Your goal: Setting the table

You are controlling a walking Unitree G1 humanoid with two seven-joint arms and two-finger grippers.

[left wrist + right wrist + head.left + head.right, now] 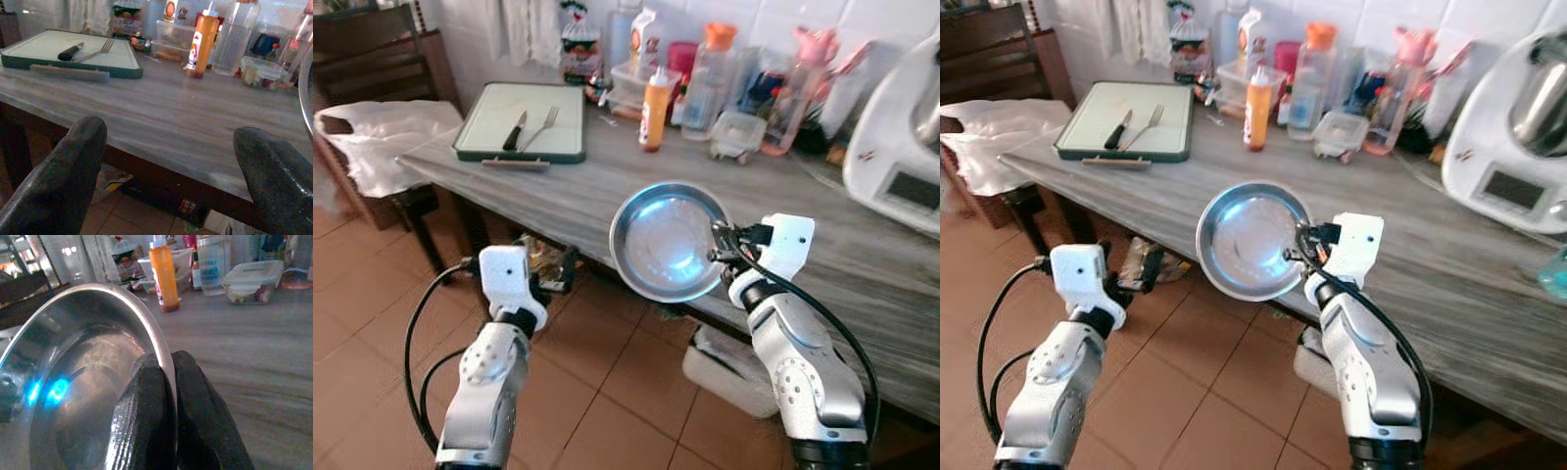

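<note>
One tray at the table's left end carries one knife and one fork. Left gripper, fingers spread, hangs before the table edge. Right gripper pinches one steel plate by its rim, tilted over the near edge, bare tabletop beyond.

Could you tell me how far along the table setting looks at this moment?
Nothing looks laid yet: the near stretch of the table is bare. In hand: the right gripper pinches the rim of a steel plate, held tilted over the table edge. The left gripper is open, in front of the table edge. Left to do: set the plate down, then fetch the knife and fork lying on the green tray.
</note>
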